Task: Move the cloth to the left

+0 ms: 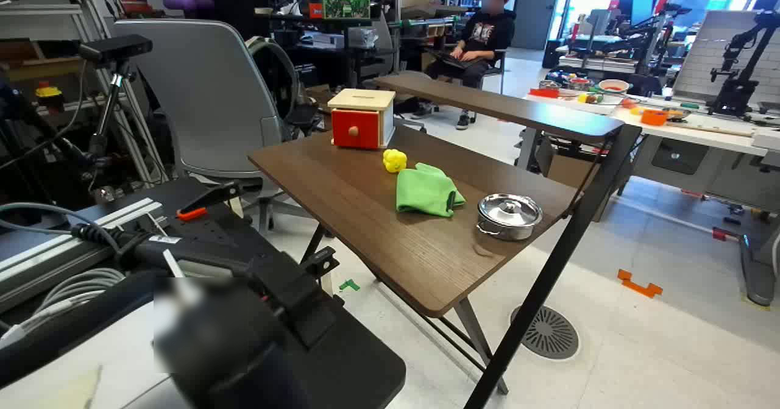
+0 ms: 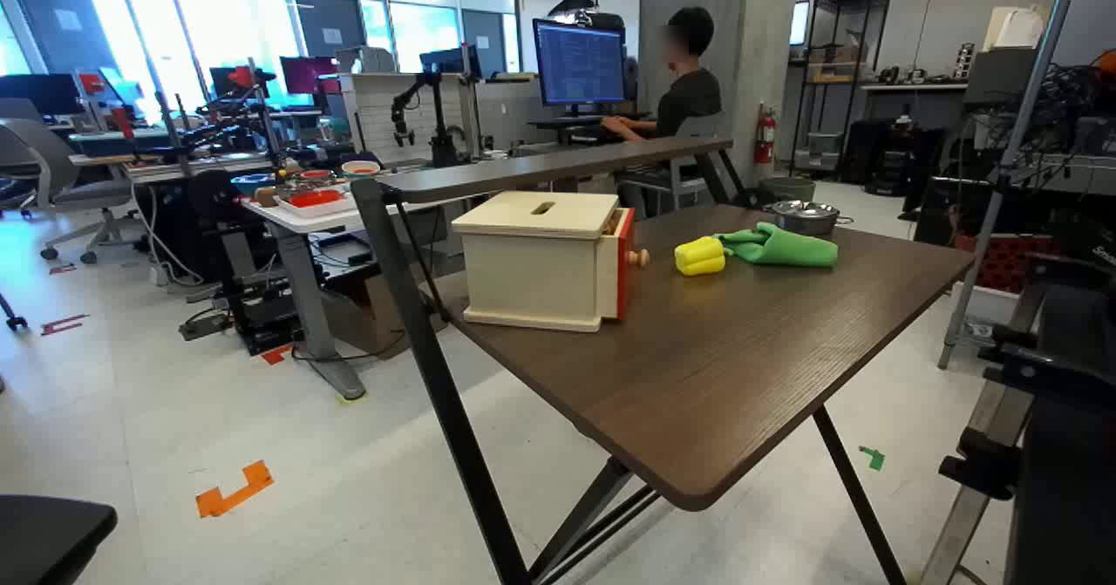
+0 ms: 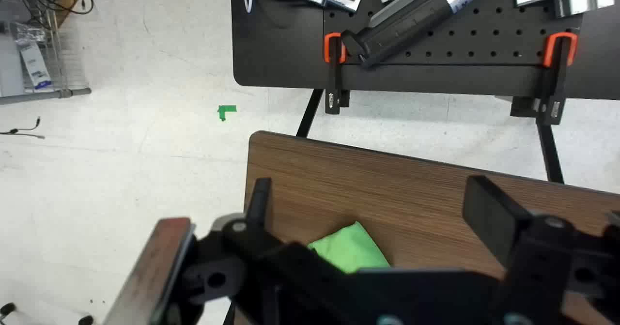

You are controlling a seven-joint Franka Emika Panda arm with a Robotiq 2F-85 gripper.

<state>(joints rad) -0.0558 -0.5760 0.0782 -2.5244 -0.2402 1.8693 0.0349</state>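
Note:
The green cloth (image 1: 425, 191) lies crumpled and folded on the brown table (image 1: 420, 256), between a yellow toy and a silver pot. It also lies there in an exterior view (image 2: 789, 248). In the wrist view, one corner of the cloth (image 3: 351, 248) shows; the rest is hidden behind the gripper body. My gripper (image 3: 373, 206) is open, with its two fingers wide apart and nothing between them. It is above the table, apart from the cloth. I cannot make out the gripper in the exterior views.
The yellow toy (image 1: 395, 161) is beside the cloth. The lidded silver pot (image 1: 509, 216) stands near the table edge. A wooden box with a red drawer (image 1: 359, 122) stands at the other end. A raised shelf (image 1: 506, 104) runs along one side.

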